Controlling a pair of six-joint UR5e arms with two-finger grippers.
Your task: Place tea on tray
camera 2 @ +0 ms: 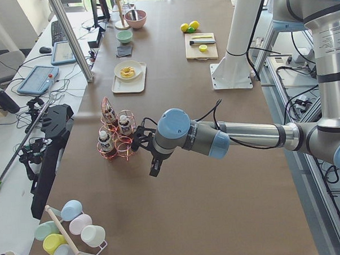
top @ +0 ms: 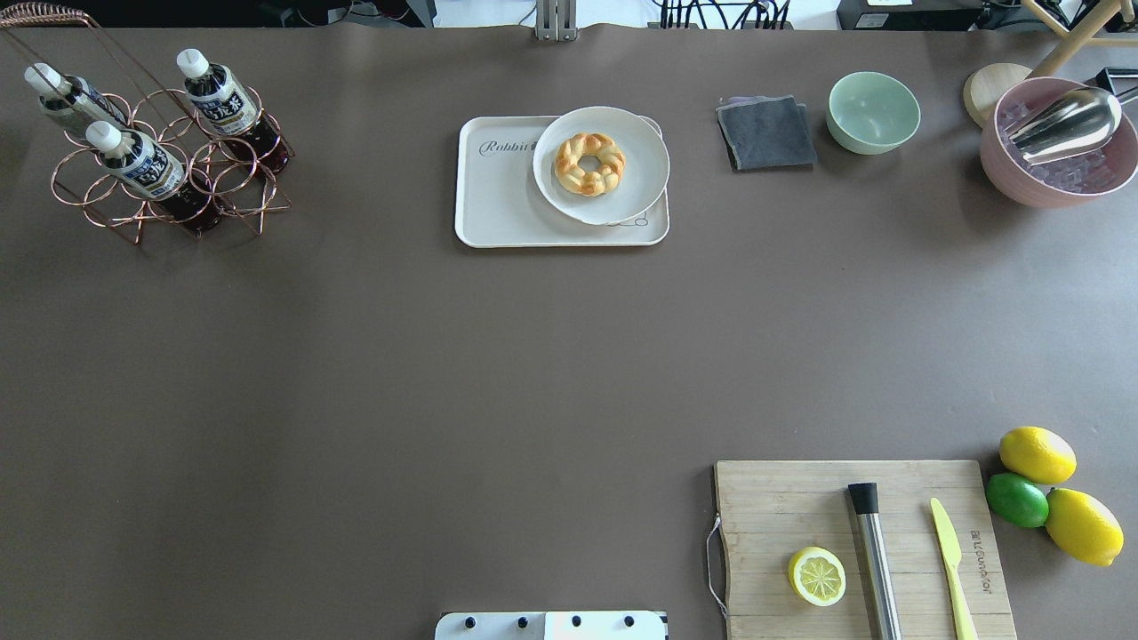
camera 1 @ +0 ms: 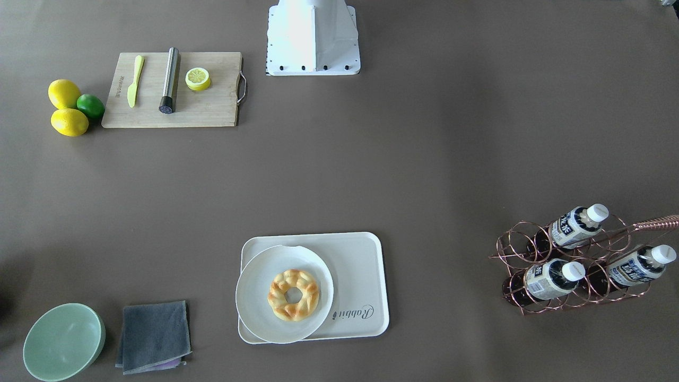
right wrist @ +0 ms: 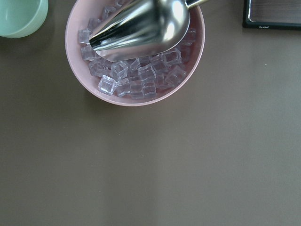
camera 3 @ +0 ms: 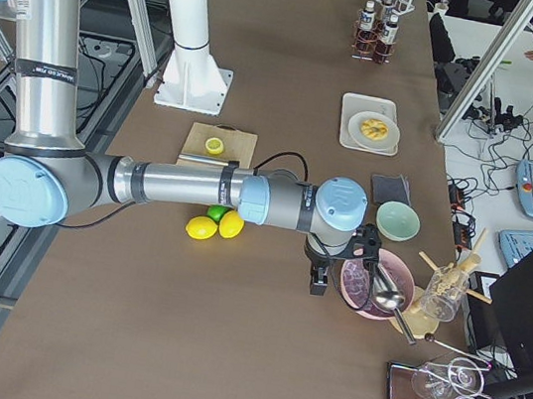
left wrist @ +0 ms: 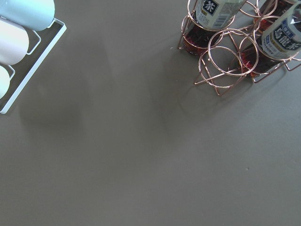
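Three tea bottles (top: pixel 218 102) (top: pixel 138 160) (top: pixel 67 98) with white caps stand tilted in a copper wire rack (top: pixel 178 191) at the table's far left; they also show in the front view (camera 1: pixel 551 278) and the left wrist view (left wrist: pixel 282 33). The cream tray (top: pixel 498 200) marked "Rabbit" lies at the far middle and carries a round white plate (top: pixel 640 169) with a doughnut (top: pixel 589 164). My left gripper (camera 2: pixel 154 169) hangs beside the rack; it is open. My right gripper (camera 3: pixel 317 282) hangs beside a pink bowl (camera 3: pixel 366 285); it is open too.
A wooden cutting board (top: pixel 782 507) holds a lemon half (top: pixel 816 576), a steel bar (top: pixel 876 569) and a yellow knife (top: pixel 951 560). Two lemons and a lime (top: pixel 1016 500) lie beside it. A grey cloth (top: pixel 766 133), green bowl (top: pixel 873 111) and pink ice bowl (top: pixel 1022 178) with scoop sit far right.
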